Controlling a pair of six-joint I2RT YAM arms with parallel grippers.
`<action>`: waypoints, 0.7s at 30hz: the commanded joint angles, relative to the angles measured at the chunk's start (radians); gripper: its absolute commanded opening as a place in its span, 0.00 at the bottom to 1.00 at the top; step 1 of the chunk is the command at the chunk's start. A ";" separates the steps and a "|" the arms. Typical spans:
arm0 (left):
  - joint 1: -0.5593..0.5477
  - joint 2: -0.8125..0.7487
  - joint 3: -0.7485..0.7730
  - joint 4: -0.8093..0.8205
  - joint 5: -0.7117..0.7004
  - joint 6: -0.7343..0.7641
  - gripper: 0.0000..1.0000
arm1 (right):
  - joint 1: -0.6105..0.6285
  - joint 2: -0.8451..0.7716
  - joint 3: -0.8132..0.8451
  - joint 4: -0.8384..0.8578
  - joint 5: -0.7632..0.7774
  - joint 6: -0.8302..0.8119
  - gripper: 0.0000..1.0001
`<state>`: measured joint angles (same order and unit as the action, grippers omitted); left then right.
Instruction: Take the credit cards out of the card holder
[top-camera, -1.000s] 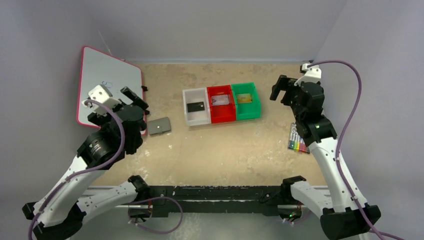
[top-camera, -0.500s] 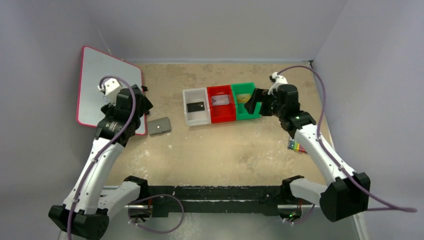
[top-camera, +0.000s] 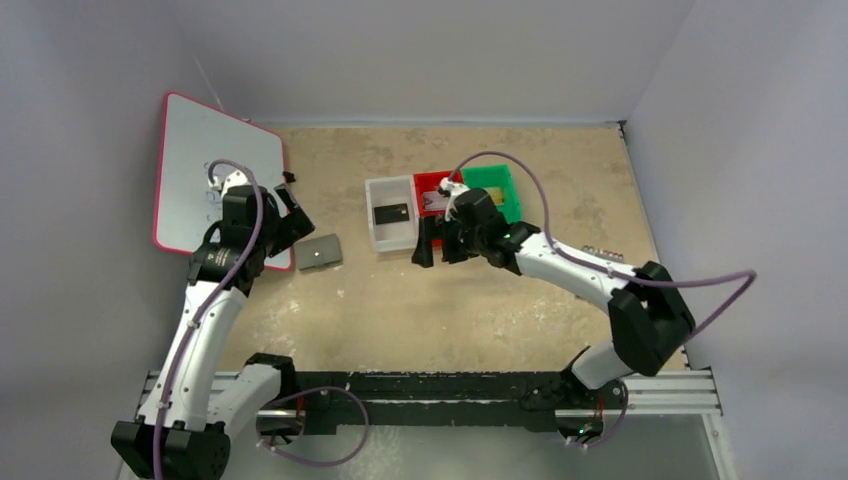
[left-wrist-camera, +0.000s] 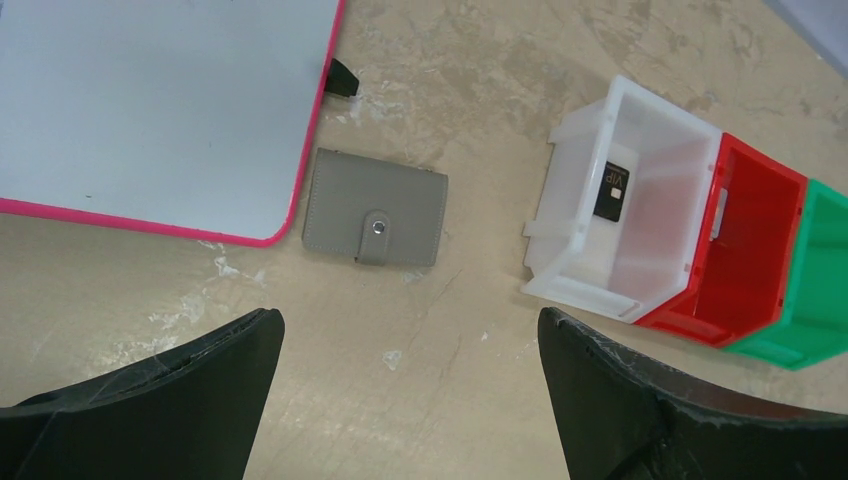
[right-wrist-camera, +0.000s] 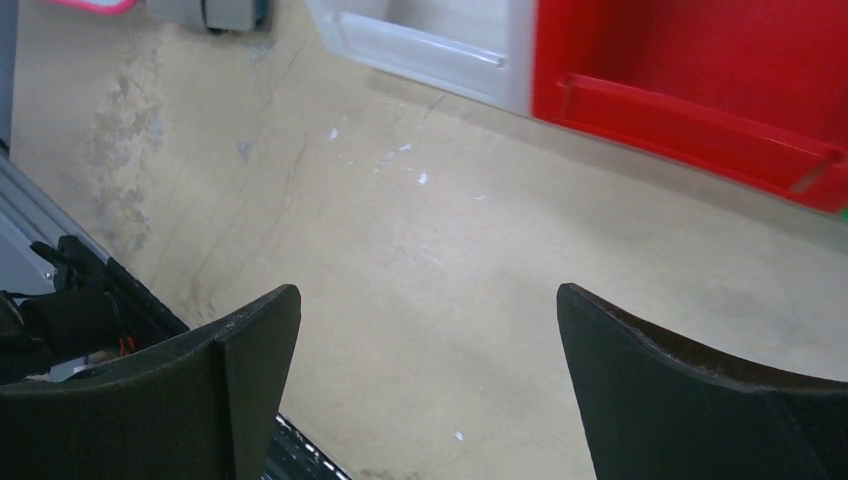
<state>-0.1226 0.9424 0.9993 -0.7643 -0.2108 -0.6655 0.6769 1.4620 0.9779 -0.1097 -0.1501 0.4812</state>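
The closed grey card holder (top-camera: 318, 252) lies flat beside the whiteboard (top-camera: 210, 160), at eight o'clock from the white tray (top-camera: 371, 212), which holds a black credit card (top-camera: 390, 213). The left gripper (left-wrist-camera: 408, 330) and the right gripper (right-wrist-camera: 428, 300) are both spread wide, grasping nothing.

The card holder (left-wrist-camera: 400, 205) lies left of trays (left-wrist-camera: 572, 205)

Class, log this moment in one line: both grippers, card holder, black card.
left gripper: open, near card holder | right gripper: open, near red tray | card holder: closed | black card: in white tray
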 joint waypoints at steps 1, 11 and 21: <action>0.015 -0.053 0.006 0.031 0.030 0.028 1.00 | 0.067 0.099 0.098 0.085 0.011 0.055 1.00; 0.020 -0.083 0.018 0.028 -0.008 0.031 1.00 | 0.148 0.326 0.292 -0.050 0.289 0.183 1.00; 0.021 -0.077 0.021 0.022 -0.019 0.049 1.00 | 0.161 0.495 0.456 -0.283 0.556 0.277 1.00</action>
<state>-0.1112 0.8719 0.9993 -0.7650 -0.2153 -0.6430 0.8330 1.9259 1.3605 -0.2729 0.2619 0.7048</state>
